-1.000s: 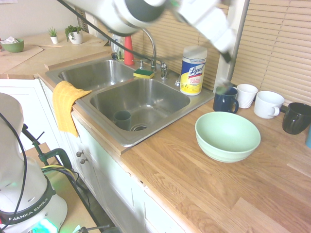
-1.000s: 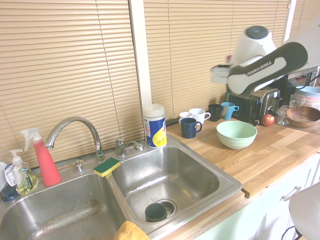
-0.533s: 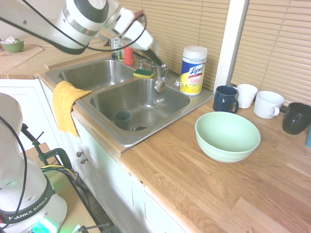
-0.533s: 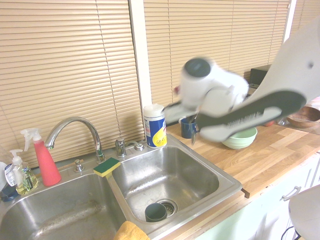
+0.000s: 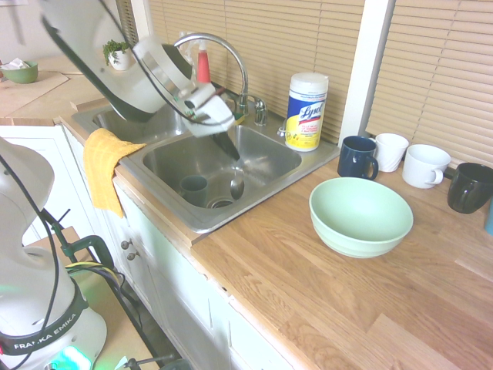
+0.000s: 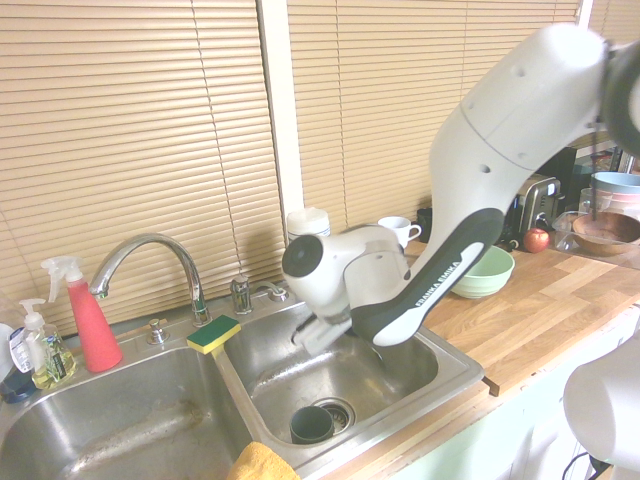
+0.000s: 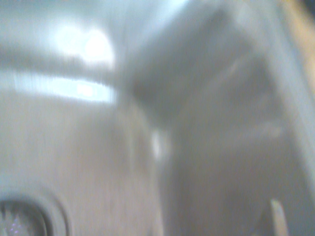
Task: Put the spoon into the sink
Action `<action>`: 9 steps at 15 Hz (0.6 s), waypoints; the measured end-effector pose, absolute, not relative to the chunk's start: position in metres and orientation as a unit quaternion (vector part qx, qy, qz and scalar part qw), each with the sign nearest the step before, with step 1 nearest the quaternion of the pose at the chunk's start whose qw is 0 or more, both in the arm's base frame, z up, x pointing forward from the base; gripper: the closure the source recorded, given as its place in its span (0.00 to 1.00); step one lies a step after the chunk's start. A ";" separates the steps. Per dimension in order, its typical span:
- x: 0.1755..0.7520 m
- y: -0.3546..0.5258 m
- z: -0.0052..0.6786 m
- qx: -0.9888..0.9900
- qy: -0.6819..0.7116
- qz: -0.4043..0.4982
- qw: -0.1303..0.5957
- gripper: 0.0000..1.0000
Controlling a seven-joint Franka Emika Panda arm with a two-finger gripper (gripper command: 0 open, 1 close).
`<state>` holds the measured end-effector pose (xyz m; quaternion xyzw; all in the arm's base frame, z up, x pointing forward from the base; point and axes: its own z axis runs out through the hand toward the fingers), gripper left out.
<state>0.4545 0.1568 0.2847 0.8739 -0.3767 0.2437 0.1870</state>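
The gripper (image 5: 229,146) is seen coming down above the basin of the sink (image 5: 266,146) nearer the bowl (image 5: 360,215), its dark fingers clamped on the spoon (image 5: 236,183). The spoon is held hanging downward, its oval end blurred well above the basin floor, beside the drain (image 5: 220,203) and near a dark cup (image 5: 193,189) standing in the same basin. In the wrist view blurred steel, the drain, a strip of wooden counter and a thin tip are made out
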 end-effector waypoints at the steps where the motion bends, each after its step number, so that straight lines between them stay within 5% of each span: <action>1: 0.459 0.154 0.273 0.877 -0.376 0.225 0.199 1.00; 4: 0.488 0.148 0.228 0.878 -0.381 0.174 0.230 1.00; 5: 0.499 0.149 0.210 0.878 -0.385 0.157 0.238 0.00; 9: 0.538 0.163 0.177 0.877 -0.386 0.130 0.254 0.00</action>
